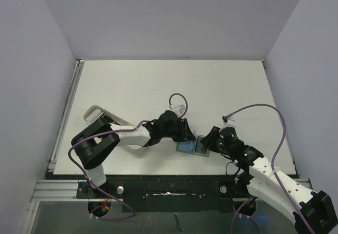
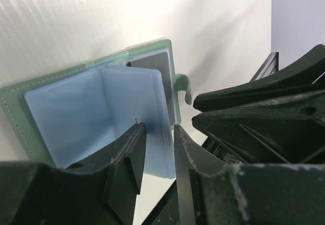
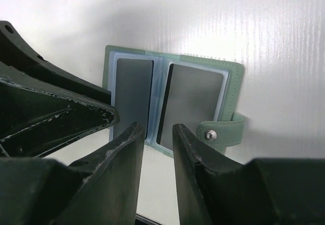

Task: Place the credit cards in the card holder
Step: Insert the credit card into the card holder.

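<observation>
The card holder (image 1: 191,146) lies open on the table between my two grippers, sage green outside with light blue-grey sleeves. In the right wrist view the card holder (image 3: 231,75) shows two dark grey sleeve panels, one on the left and one on the right. Its snap tab (image 3: 223,133) sticks out to the right. My left gripper (image 2: 156,133) hovers over the blue sleeves (image 2: 76,118), jaws a narrow gap apart, with a sleeve leaf showing in the gap. My right gripper (image 3: 158,131) is narrowly open and empty over the holder's right half.
A white oblong tray (image 1: 97,112) lies at the left, partly under the left arm. The table's near edge and a black rail (image 1: 169,184) run just below the holder. My two grippers (image 1: 185,131) (image 1: 209,139) are very close together. Grey walls surround the table.
</observation>
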Tool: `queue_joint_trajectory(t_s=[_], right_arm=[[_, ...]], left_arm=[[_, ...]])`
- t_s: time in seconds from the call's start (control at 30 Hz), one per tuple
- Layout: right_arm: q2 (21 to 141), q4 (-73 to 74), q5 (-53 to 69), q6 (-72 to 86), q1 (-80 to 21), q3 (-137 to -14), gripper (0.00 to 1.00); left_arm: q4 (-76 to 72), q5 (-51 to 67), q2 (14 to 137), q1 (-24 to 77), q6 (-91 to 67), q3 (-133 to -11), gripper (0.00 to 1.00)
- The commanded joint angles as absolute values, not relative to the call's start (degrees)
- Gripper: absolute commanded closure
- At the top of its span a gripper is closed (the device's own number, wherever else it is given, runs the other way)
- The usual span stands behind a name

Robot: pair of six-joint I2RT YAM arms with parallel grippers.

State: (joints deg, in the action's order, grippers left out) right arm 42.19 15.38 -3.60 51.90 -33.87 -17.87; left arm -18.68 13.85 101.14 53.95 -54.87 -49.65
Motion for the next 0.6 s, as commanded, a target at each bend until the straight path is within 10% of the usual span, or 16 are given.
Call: queue_joint_trajectory(t_s=[0.0, 0.57], right_arm=[[40.66, 13.59, -3.47, 52.47, -34.31, -20.05, 0.67], [45.44, 4.16, -0.56, 54.46, -40.26, -18.65, 0.58]], left_arm=[[-21.67, 14.71, 101.17, 54.23, -54.14, -52.29, 0.73], [-21.61, 14.51, 101.24, 54.23, -54.27, -52.21, 0.72]])
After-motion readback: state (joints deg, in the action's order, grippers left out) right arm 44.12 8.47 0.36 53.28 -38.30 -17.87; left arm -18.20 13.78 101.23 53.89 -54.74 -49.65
